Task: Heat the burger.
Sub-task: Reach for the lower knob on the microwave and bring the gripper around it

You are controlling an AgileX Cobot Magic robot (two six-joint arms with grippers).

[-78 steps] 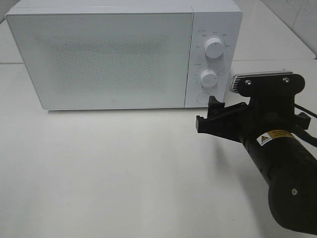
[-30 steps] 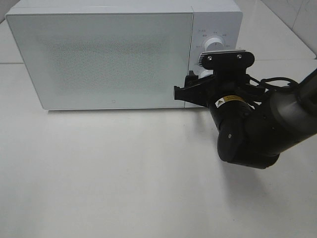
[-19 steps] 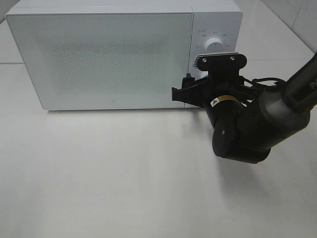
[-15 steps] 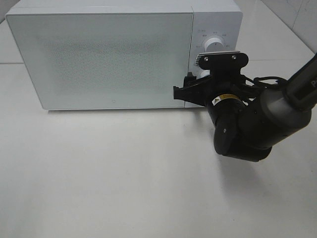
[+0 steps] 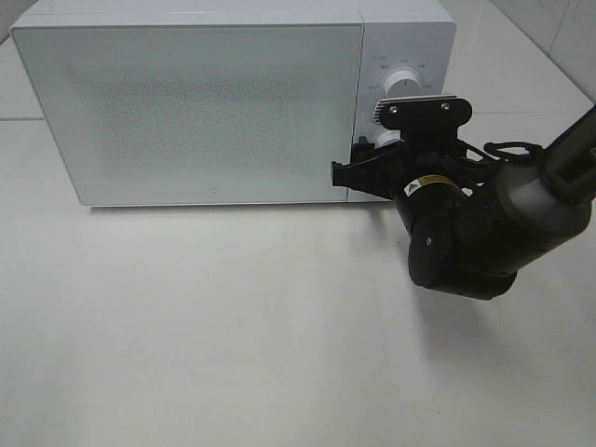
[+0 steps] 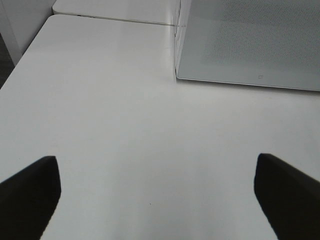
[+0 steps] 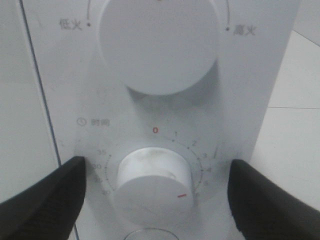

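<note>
With the burger out of sight, likely behind the shut door [image 5: 186,112] of the microwave [image 5: 400,23], the open right pincer [image 7: 157,195] straddles the timer knob [image 7: 152,182], so only timing seems left, while the left pincer [image 6: 160,195] hangs open over the table [image 6: 100,125].

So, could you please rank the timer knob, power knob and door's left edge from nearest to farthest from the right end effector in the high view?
1. Timer knob, lower on the panel, right at the right end effector.
2. Power knob, higher on the panel.
3. Door's left edge, far off on the left.
</note>
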